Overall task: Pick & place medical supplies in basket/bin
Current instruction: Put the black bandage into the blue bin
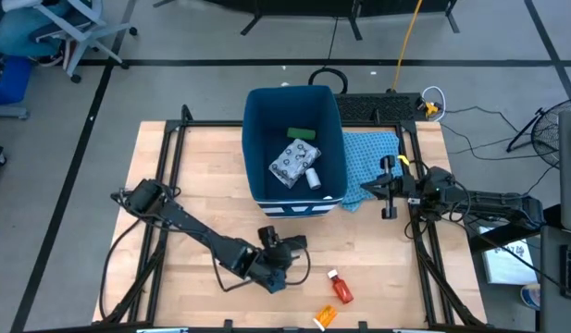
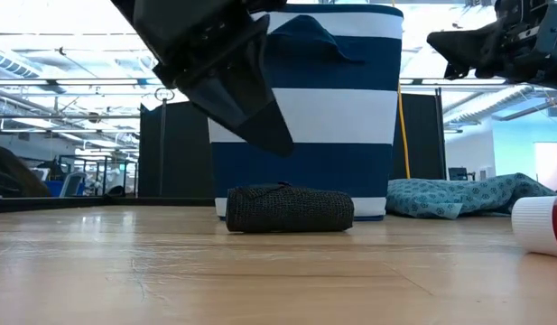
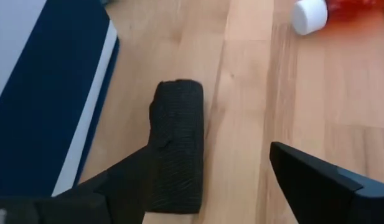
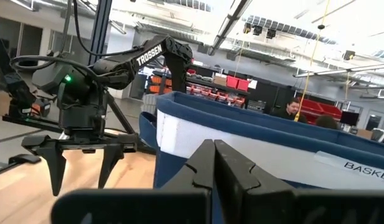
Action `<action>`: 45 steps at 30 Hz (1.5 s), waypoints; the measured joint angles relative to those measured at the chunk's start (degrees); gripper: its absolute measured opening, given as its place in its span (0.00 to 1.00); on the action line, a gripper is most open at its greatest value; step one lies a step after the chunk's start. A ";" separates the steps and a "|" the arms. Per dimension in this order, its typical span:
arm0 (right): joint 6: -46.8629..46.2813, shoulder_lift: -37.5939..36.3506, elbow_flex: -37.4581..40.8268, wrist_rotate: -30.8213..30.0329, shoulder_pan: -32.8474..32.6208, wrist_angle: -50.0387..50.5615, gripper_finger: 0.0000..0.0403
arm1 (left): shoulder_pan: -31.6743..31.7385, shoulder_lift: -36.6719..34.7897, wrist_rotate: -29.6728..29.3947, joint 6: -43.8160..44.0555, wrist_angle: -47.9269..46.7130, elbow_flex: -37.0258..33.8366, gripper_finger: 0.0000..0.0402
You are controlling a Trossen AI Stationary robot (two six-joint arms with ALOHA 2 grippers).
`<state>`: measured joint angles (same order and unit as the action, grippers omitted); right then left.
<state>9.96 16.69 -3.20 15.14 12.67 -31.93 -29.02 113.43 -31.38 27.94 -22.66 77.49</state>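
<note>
Left end effector (image 3: 235, 180) hangs with fingers spread just above the black oblong piece (image 3: 177, 143), near the bin's (image 1: 257, 139) striped front. Right end effector (image 1: 389, 188), fingers pressed together, waits beside the bin.

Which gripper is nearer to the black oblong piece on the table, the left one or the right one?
Left. The left gripper hovers just above the black oblong piece, fingers open. The right gripper is far off, beside the bin, above the light blue cloth.

A bin (image 1: 259, 139) stands mid-table holding a packet (image 1: 291, 162), box (image 1: 301, 134) and bottle (image 1: 313, 178). A cloth (image 1: 370, 155) lies right of it, a roll (image 2: 289, 209) before it, two bottles (image 1: 341, 290) nearer the front edge.
</note>
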 joint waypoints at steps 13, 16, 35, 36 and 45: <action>-0.81 0.00 0.00 -0.01 0.00 0.01 0.00 | 2.89 -0.01 0.38 0.48 -2.15 -0.01 0.78; -1.81 0.00 0.00 -0.01 0.00 0.01 0.00 | 3.44 0.15 3.38 0.45 -2.38 -0.01 0.77; -3.26 0.04 0.00 0.02 0.00 0.05 0.00 | 5.81 5.23 9.15 -3.55 -1.27 -0.06 0.75; -3.26 0.04 0.00 0.02 0.00 0.05 0.00 | 6.11 5.22 9.87 -3.55 -1.26 -0.06 0.74; -3.06 0.04 0.00 0.05 0.00 0.05 0.00 | 7.91 5.24 11.86 -1.71 -1.01 -0.06 0.49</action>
<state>6.90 16.73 -3.20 15.19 12.67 -31.88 -21.11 118.67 -19.52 26.24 -23.67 77.43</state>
